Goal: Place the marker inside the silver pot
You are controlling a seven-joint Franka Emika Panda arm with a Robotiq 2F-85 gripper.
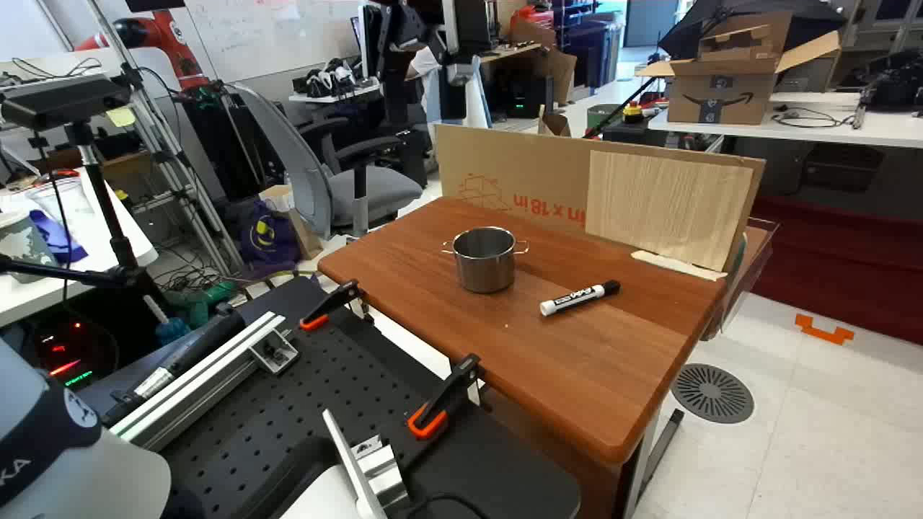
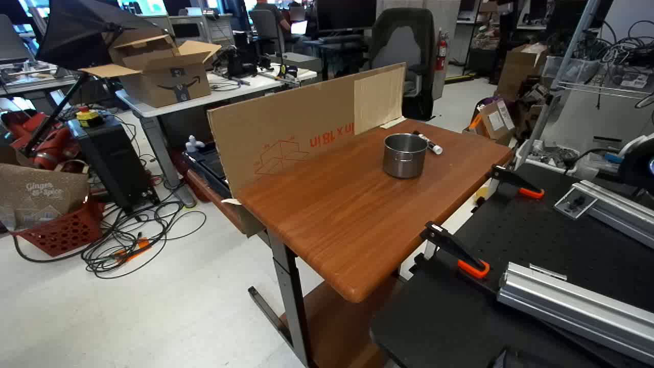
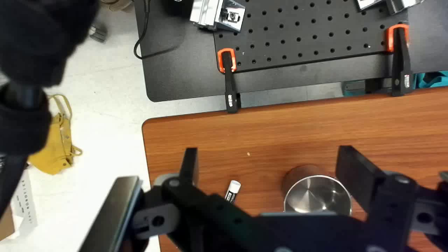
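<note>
The marker [image 1: 579,298] lies flat on the brown wooden table [image 1: 562,375], black cap at one end and white at the other. In an exterior view it lies behind the pot, partly hidden [image 2: 431,143]. In the wrist view only its white end and part of its label show [image 3: 232,191]; my gripper's body covers the rest. The silver pot [image 1: 485,268] stands upright beside the marker, apart from it, also seen in an exterior view [image 2: 403,161] and the wrist view [image 3: 316,194]. My gripper [image 3: 268,149] is open and empty, high above both, fingers wide apart.
An upright cardboard sheet [image 1: 519,173] stands along the table's far edge, also seen here [image 2: 286,128]. A black perforated work surface [image 1: 324,389] adjoins the near side, with two orange-and-black clamps [image 1: 447,396] at its edge. An office chair [image 1: 360,187] stands beyond.
</note>
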